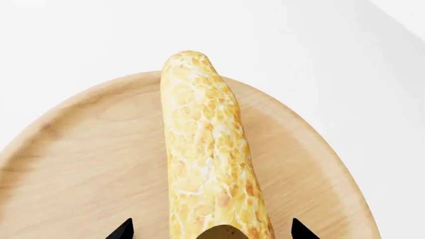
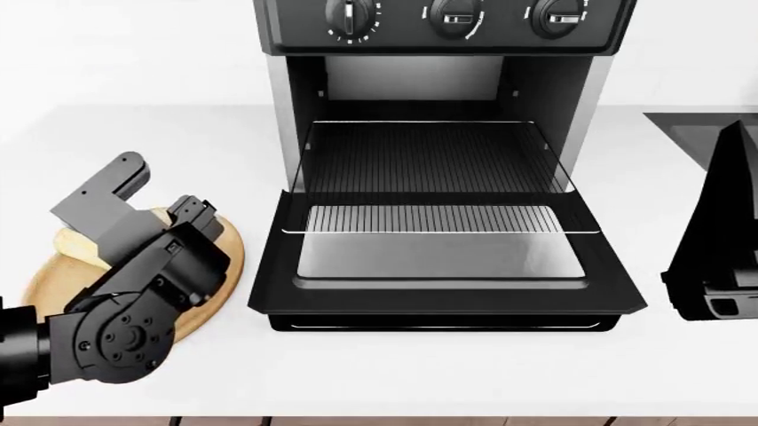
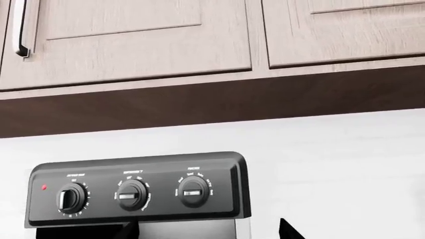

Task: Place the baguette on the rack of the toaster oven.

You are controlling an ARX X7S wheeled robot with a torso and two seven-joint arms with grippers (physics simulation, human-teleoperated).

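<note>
**Baguette on its board, oven standing open**

The plump golden-brown mottled baguette (image 1: 209, 149) lies across the round flat wooden board (image 1: 79, 164) on the white worktop (image 2: 391, 373), left of the boxy black and silver toaster oven (image 2: 445, 27). The left gripper (image 1: 211, 230) sits over the loaf's near end, its black fingertips (image 1: 123, 230) spread apart on either side, not closed on the crust. The oven's drop-down door (image 2: 445, 284) is lowered flat, and the thin wire rack (image 2: 432, 155) is visible inside, bare. The right gripper (image 3: 209, 230) is raised facing the three round knobs (image 3: 133, 195), its tips apart
</note>
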